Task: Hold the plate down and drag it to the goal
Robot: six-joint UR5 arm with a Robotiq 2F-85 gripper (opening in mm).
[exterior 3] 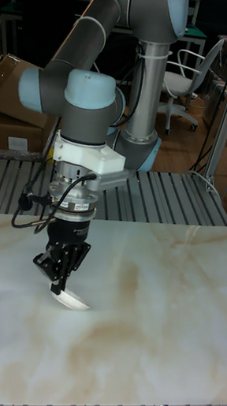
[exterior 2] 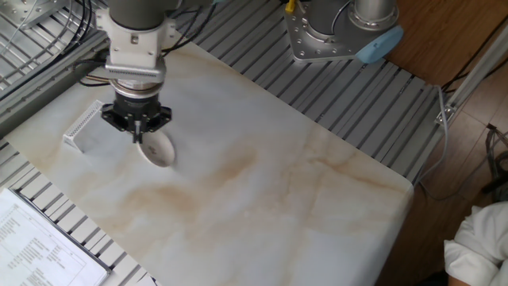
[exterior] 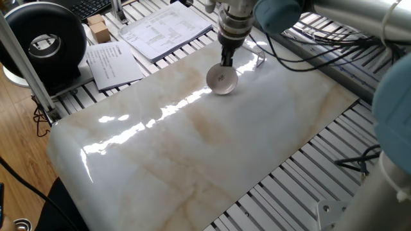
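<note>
The plate (exterior: 221,80) is a small white round dish on the marble slab, also seen in the other fixed view (exterior 2: 158,149) and the tall view (exterior 3: 71,299). My gripper (exterior: 226,63) points down at a slight tilt with its fingers closed together, their tips pinching the plate's edge nearest the goal (exterior 2: 140,137) (exterior 3: 60,289). The goal (exterior 2: 83,127) is a white perforated rack lying a short way beyond the plate, glinting near the slab's edge (exterior: 257,59). The plate's rim is held between the fingers.
Printed paper sheets (exterior: 167,27) and a small booklet (exterior: 112,64) lie off the slab beside a black round device (exterior: 45,42). Slatted metal table (exterior 2: 333,87) surrounds the slab. Cables (exterior: 321,48) trail behind the arm. The robot base (exterior 2: 341,28) stands at the far side.
</note>
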